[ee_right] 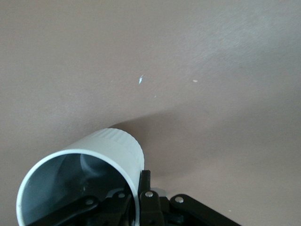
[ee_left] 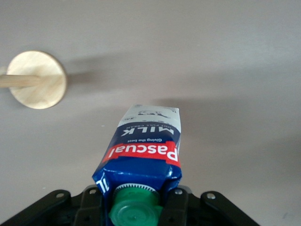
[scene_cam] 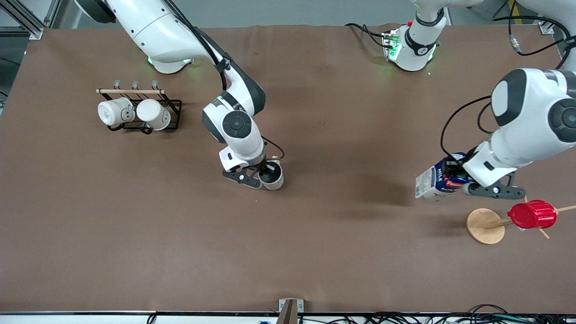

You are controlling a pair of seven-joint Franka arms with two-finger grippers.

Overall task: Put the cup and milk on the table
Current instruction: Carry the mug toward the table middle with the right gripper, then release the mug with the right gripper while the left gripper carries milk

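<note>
My right gripper (scene_cam: 266,173) is shut on the rim of the beige-grey cup (scene_cam: 272,177), over the middle of the brown table (scene_cam: 315,252). In the right wrist view one finger is inside the cup (ee_right: 94,155) and one outside, with the gripper (ee_right: 137,197) pinching the wall. I cannot tell whether the cup touches the table. My left gripper (scene_cam: 453,178) is shut on the gabled top of the blue-and-white milk carton (scene_cam: 433,182), held tilted in the air toward the left arm's end. In the left wrist view the gripper (ee_left: 136,205) clamps beside the green cap, and the milk (ee_left: 148,146) points down at the table.
A black wire rack (scene_cam: 173,108) with two white mugs (scene_cam: 135,112) stands toward the right arm's end. A wooden stand with a round base (scene_cam: 483,227) carries a red ribbed cup (scene_cam: 532,214) close to the milk; its base shows in the left wrist view (ee_left: 37,80).
</note>
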